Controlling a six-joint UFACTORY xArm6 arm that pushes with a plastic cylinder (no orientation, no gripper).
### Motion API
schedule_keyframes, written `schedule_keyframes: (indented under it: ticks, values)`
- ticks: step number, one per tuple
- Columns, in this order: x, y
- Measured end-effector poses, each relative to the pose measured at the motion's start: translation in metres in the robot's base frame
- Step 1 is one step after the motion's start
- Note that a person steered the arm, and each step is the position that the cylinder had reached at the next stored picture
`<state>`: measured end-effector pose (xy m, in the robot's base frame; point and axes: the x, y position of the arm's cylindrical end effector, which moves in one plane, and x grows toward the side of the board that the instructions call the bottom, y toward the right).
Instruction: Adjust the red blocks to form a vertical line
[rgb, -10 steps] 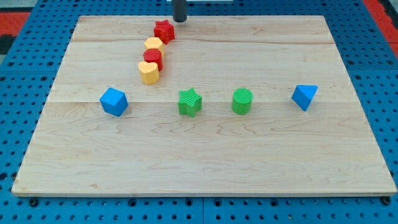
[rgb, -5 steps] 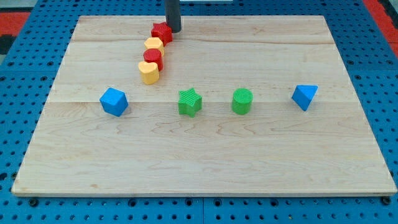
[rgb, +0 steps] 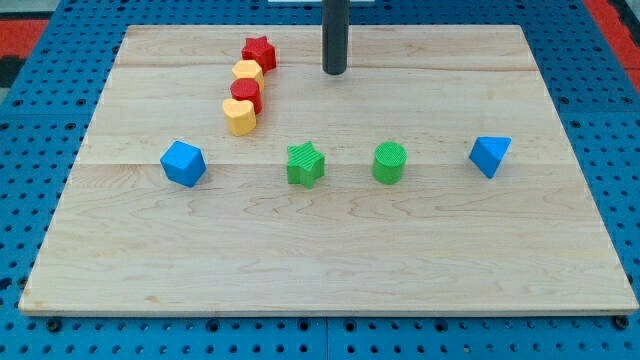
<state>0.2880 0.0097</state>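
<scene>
A red star block (rgb: 259, 51) sits near the board's top, left of centre. Below it lie a yellow block (rgb: 247, 72), a red block (rgb: 245, 94) and a yellow heart-like block (rgb: 238, 117), all touching in a column that leans slightly to the view's left going down. My tip (rgb: 334, 71) is to the right of the red star, well apart from it and touching no block.
A blue block (rgb: 183, 162) lies at the left, a green star (rgb: 306, 164) and a green cylinder (rgb: 390, 162) in the middle, and a blue block (rgb: 489, 155) at the right. The wooden board (rgb: 330, 260) lies on a blue pegboard.
My tip moved down-left to the red star and nudged it slightly left, then moved away to the right and lower. The other blocks have not moved.
</scene>
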Motion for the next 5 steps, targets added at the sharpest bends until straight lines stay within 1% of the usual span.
schedule_keyframes:
  ticks: [1, 2, 3, 4, 5]
  values:
    - [0.02, -0.022]
    - [0.033, -0.033]
    - [0.033, -0.059]
    - [0.033, -0.071]
    - [0.033, -0.071]
